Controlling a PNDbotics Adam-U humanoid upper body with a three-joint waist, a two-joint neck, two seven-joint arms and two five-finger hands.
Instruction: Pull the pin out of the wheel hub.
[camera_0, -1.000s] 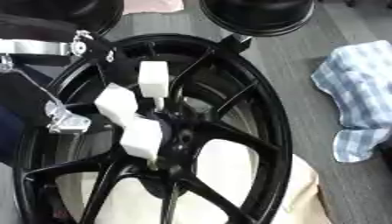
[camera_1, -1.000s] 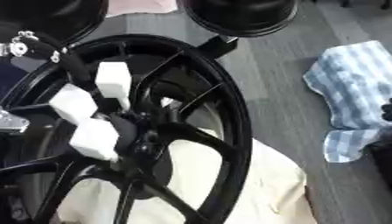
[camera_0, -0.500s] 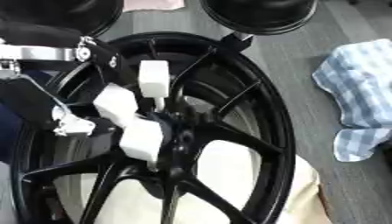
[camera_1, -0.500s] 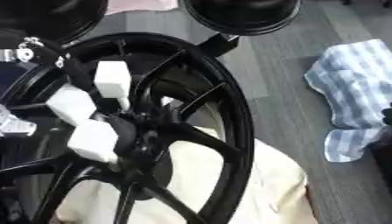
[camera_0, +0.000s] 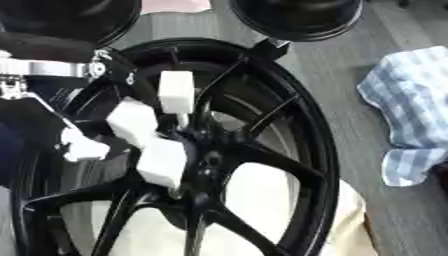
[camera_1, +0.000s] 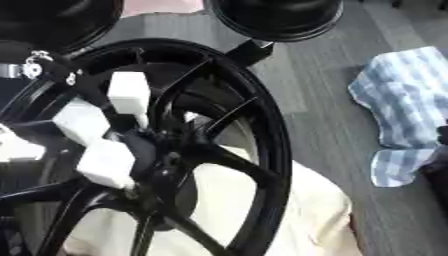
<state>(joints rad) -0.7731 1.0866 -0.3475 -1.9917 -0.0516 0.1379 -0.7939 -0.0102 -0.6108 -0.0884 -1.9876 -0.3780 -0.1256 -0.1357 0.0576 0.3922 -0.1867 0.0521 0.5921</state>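
Black alloy: wheel hub (camera_0: 210, 160) sits at the middle of the rim, resting on cream cloth (camera_1: 306, 210).
Left hand (camera_0: 144, 132): my black-tipped fingers (camera_0: 175, 90) reach in around the leftmost white block.
Pin: cannot tell if gripped.

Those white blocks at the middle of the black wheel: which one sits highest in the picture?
The tall upright white block sits highest, standing just above the wheel hub. The other two white blocks lie lower and to its left, tilted.

Black wheel (camera_0: 297, 150), blue-checked cloth (camera_0: 407, 110), cream sheet (camera_1: 315, 220), grey floor (camera_1: 324, 80).
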